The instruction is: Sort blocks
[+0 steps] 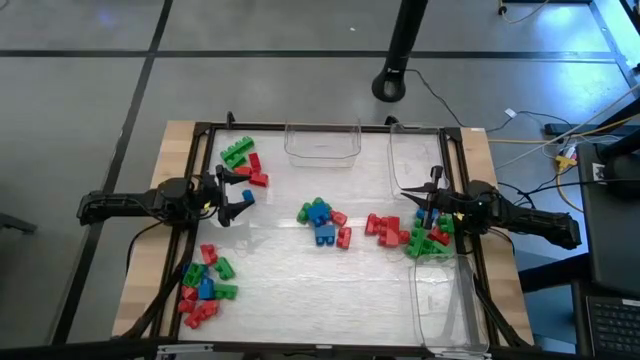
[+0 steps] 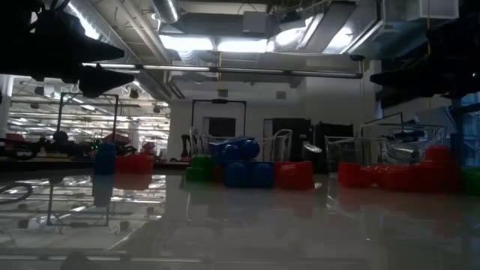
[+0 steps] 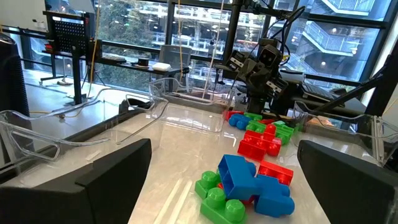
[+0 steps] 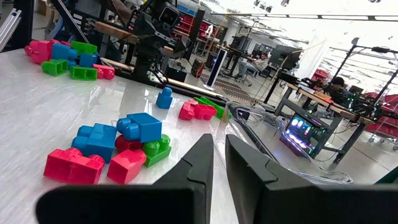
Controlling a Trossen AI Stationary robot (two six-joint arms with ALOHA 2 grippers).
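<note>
Red, green and blue blocks lie in heaps on the white table: a far-left heap (image 1: 244, 162), a near-left heap (image 1: 205, 285), a middle heap (image 1: 322, 220) and a right heap (image 1: 405, 233). One blue block (image 1: 247, 197) stands alone on the left. My left gripper (image 1: 236, 195) hovers level at the table's left side, open, pointing toward the middle heap (image 3: 245, 186), with nothing between its fingers. My right gripper (image 1: 424, 205) hovers level at the right side above the right heap, shut and holding nothing; its wrist view shows its two fingers (image 4: 219, 149) almost together.
Three clear bins stand on the table: one at the far edge (image 1: 322, 143), one at the far right (image 1: 415, 165) and one at the near right (image 1: 445, 305). A black rail (image 1: 300, 127) frames the table. Bare table lies in the near middle (image 1: 320, 300).
</note>
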